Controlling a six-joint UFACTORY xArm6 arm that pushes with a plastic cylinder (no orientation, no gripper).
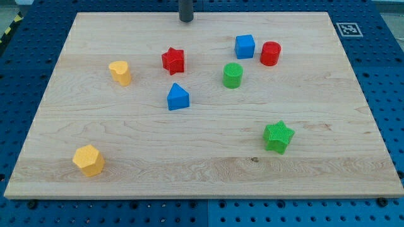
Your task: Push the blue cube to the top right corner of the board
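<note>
Tip (185,20) at top edge, smooth blue cube (245,46), wooden board (95,120)

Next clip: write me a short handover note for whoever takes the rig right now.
My tip is at the board's top edge, up-left of the blue cube, touching no block.
The cube sits right of centre near the top, with the red cylinder close on its right.
Done: nothing; the cube is not in the top right corner.
Left: bring the tip to the cube's left and push it there, minding the cylinder.
</note>
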